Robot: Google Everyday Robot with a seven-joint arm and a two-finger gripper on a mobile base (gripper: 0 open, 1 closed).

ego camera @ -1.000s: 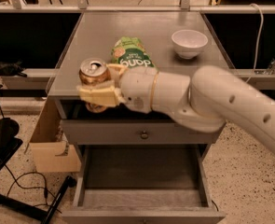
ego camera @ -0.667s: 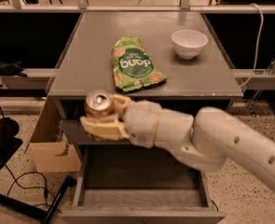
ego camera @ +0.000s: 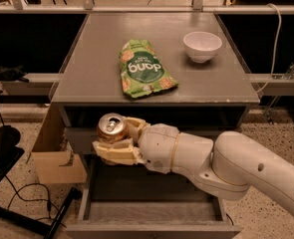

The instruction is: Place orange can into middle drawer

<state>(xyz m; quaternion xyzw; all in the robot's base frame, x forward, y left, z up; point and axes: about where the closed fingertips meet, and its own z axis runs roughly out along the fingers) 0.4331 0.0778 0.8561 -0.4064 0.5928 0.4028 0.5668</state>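
Observation:
The orange can point(ego camera: 110, 128), coppery with a silver top and pull tab, is held upright in my gripper point(ego camera: 117, 139). The cream fingers point(ego camera: 112, 152) are shut around its sides. The can hangs in front of the cabinet, above the left rear part of the open middle drawer point(ego camera: 151, 214). The drawer is pulled out wide, and its flat grey floor shows below my arm. My white arm reaches in from the lower right and hides the top drawer's front.
A green snack bag point(ego camera: 143, 68) and a white bowl point(ego camera: 202, 46) lie on the grey cabinet top point(ego camera: 96, 59). A cardboard box point(ego camera: 54, 153) stands on the floor at the left. Black cables point(ego camera: 27, 203) run along the floor at the lower left.
My gripper has lowered the can from the cabinet top's front edge down in front of the cabinet, toward the open drawer, and a little to the right.

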